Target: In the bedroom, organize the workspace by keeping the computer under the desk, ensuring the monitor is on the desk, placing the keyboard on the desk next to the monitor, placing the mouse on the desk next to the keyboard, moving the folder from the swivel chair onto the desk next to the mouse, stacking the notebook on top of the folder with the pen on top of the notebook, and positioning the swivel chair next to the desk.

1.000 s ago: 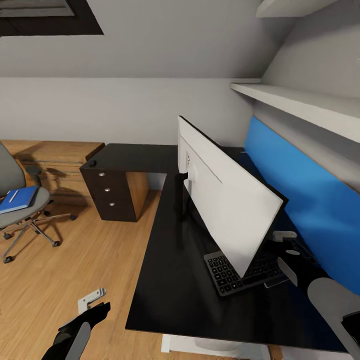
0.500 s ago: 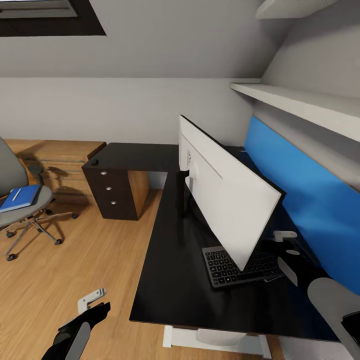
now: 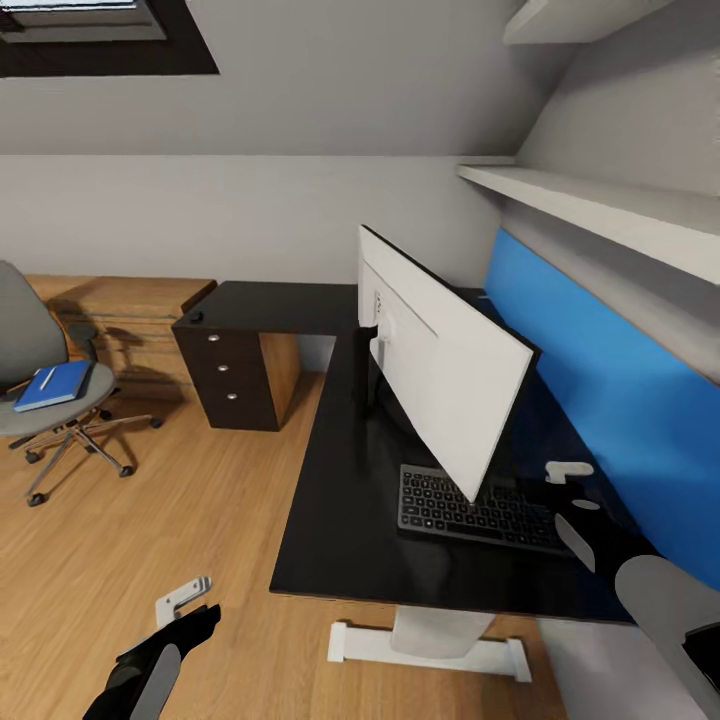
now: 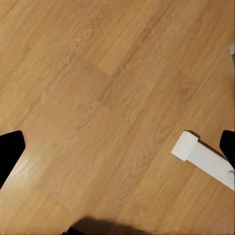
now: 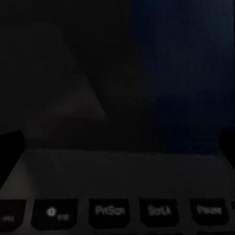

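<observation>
Right gripper (image 3: 585, 515) hangs low over the desk (image 3: 340, 540), right at the far end of the keyboard (image 3: 470, 505); its wrist view looks along the top key row, and I can't tell how its jaws stand. The keyboard lies flat in front of the monitor (image 3: 440, 360), long axis along the desk's near edge. Left gripper (image 3: 185, 598) hangs over bare floor off the desk's corner, jaws spread wide, nothing held. The right arm is clearly nearer.

Left claw (image 3: 185, 598) low, fingers apart.
</observation>
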You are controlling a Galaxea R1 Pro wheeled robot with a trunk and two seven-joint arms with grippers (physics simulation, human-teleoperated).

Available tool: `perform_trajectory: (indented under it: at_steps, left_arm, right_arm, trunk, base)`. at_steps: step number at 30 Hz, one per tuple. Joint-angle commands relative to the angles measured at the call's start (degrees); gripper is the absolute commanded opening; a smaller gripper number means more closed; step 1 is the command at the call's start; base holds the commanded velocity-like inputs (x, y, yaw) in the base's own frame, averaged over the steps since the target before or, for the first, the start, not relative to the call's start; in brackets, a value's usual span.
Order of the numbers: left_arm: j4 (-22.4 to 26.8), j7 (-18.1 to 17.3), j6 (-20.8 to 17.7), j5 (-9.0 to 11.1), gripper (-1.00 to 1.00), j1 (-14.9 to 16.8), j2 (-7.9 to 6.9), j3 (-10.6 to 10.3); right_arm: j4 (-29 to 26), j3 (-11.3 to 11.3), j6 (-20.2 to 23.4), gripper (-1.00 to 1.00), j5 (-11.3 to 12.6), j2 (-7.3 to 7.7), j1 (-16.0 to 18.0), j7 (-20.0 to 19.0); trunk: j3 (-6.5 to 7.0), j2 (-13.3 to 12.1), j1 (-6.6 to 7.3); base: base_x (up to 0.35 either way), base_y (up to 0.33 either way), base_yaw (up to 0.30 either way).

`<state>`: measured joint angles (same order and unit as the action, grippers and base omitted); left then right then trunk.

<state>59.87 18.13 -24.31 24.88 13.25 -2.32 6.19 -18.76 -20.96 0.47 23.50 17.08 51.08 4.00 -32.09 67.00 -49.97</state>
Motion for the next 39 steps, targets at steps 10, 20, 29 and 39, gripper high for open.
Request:
perform_trajectory:
  at_steps: [10, 20, 29, 39]
  left_arm:
    - [0.11, 0.41, -0.21, 0.61, 1.0, 0.02, -0.04, -0.04]
    - [0.11, 0.41, -0.21, 0.69, 1.0, 0.02, -0.03, -0.04]
    - [0.1, 0.41, -0.17, 0.69, 1.0, 0.02, -0.01, -0.04]
    - [0.07, 0.41, -0.21, 0.68, 1.0, 0.02, 0.03, -0.09]
  right_arm:
    - [1.62, -0.73, 0.05, 1.0, 0.83, 0.06, -0.01, 0.31]
    - [1.62, -0.75, 0.05, 1.0, 0.84, 0.06, -0.01, 0.31]
    - [1.62, -0.75, 0.05, 1.0, 0.84, 0.06, -0.01, 0.31]
    - [1.62, -0.75, 0.05, 1.0, 0.81, 0.06, -0.01, 0.31]
  trunk:
    - [-0.07, 0.03, 0.03]
    - [-0.07, 0.03, 0.03]
    - [-0.07, 0.03, 0.03]
    - [-0.07, 0.03, 0.03]
  base:
    - [-0.185, 0.0, 0.0]
    - [-0.14, 0.019, 0.0]
    - [-0.101, 0.002, 0.0]
    - [-0.138, 0.0, 0.0]
